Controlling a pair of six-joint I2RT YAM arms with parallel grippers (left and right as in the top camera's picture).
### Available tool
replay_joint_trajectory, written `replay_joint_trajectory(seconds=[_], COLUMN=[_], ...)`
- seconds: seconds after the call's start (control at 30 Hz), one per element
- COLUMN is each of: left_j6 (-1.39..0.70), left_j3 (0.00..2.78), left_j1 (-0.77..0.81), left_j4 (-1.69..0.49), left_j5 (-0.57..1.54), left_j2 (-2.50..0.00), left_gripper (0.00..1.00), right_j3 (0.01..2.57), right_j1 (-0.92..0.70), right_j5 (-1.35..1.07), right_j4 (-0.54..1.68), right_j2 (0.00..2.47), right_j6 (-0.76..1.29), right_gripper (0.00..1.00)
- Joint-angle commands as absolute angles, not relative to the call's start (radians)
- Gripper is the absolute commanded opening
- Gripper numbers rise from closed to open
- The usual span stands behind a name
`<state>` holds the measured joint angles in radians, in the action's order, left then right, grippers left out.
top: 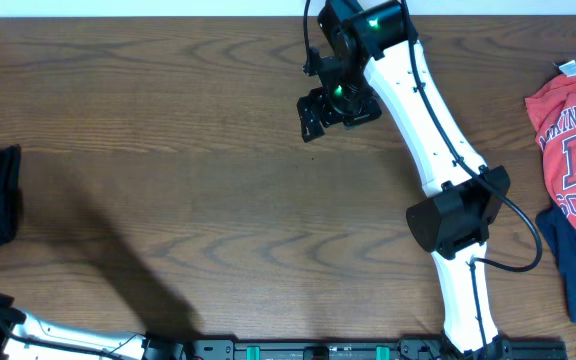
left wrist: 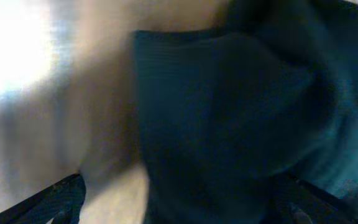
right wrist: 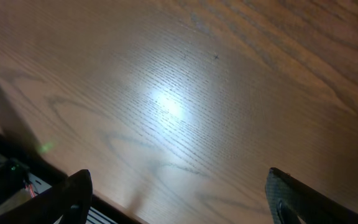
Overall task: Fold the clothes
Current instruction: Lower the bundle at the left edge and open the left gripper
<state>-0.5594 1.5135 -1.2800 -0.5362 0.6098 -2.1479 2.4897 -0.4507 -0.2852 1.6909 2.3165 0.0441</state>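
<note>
**Left gripper [left wrist: 185, 208] open close above the plain black soft-fabric T-shirt [left wrist: 241, 112]; right gripper [right wrist: 185, 199] open over bare wood.**

The left gripper's two dark fingers [left wrist: 61, 199] sit far apart at the bottom corners of its wrist view, with rumpled black cloth filling the space ahead. Whether they touch the cloth cannot be told. From overhead the black T-shirt lies bunched at the far left edge of the brown wood-grain table [top: 218, 200], and only a white link of the left arm [top: 58, 338] shows in the near-left corner. The right gripper's jaws are spread wide above the tabletop, clamped on nothing. Its white right arm [top: 418, 110] runs from the rear middle of the table, bends at a black elbow [top: 458, 215], and drops to the near edge. A red T-shirt with white lettering [top: 573, 130] and a navy blue garment [top: 568, 250] lie at the right edge, well apart from both grippers.
</note>
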Motion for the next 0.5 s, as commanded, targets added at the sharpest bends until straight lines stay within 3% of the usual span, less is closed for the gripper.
replay_joint_trajectory(seconds=[0.0, 0.2, 0.47], left_j6=[-0.547, -0.676, -0.672], left_j3=[1.521, 1.521, 1.521], left_j1=[-1.245, -1.219, -1.219], left_j4=[-0.532, -0.535, -0.550], left_j5=[0.643, 0.623, 0.582], left_j2=[-2.118, -2.079, -1.995], left_gripper=[0.98, 0.98, 0.98], right_j3=[2.494, 2.494, 2.494], right_j1=[-0.467, -0.467, -0.469], right_j5=[-0.297, -0.304, -0.304], right_j4=[1.685, 1.685, 1.686], right_j2=[2.315, 2.315, 2.315], right_j6=[0.048, 0.051, 0.051], right_gripper=[0.88, 0.92, 0.99])
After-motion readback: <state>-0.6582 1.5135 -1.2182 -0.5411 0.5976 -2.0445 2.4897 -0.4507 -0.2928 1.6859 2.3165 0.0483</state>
